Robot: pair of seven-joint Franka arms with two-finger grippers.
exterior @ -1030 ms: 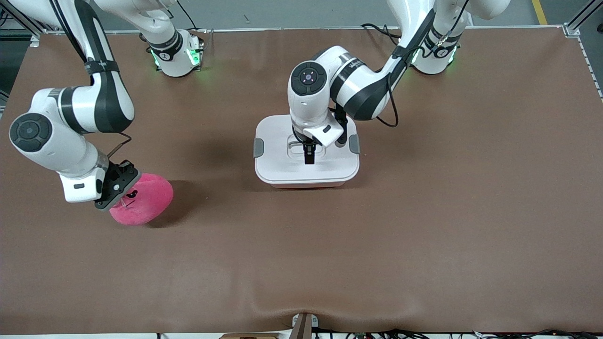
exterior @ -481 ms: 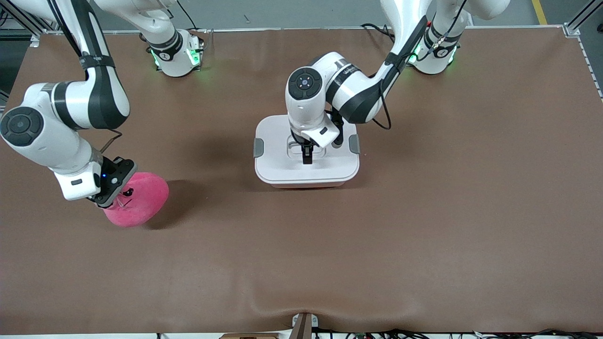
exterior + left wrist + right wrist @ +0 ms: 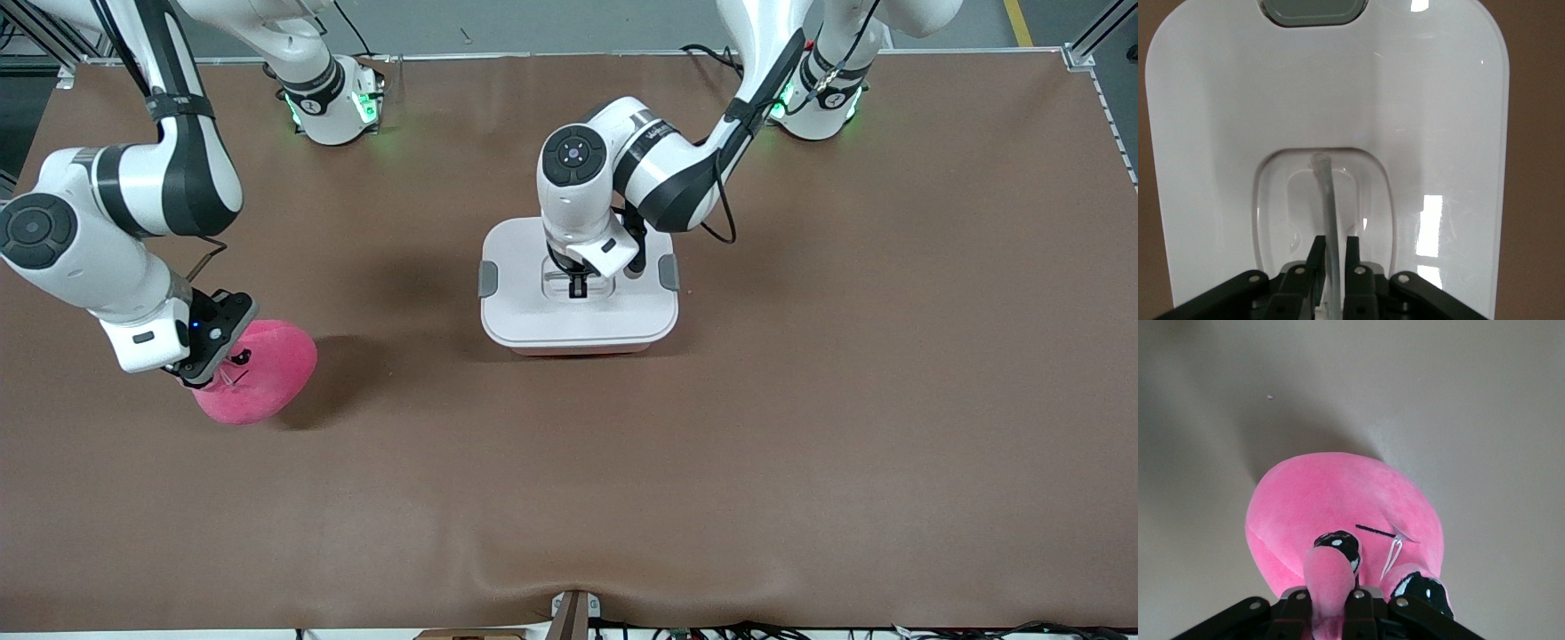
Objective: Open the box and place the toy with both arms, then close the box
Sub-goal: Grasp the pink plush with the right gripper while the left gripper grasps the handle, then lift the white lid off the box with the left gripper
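Pink toy (image 3: 267, 373) (black-white eyes); white lid (image 3: 533, 311).

Robot lab, two arms (image 3: 622, 169), brown table (image 3: 800, 427)

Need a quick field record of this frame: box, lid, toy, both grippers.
box: lid on, both grey side clips in place
left gripper: over the lid's recess, closing on the lid handle
right gripper: shut on the toy's eye stalk
toy: toward the right arm's end of the table, nearer the front camera than the box
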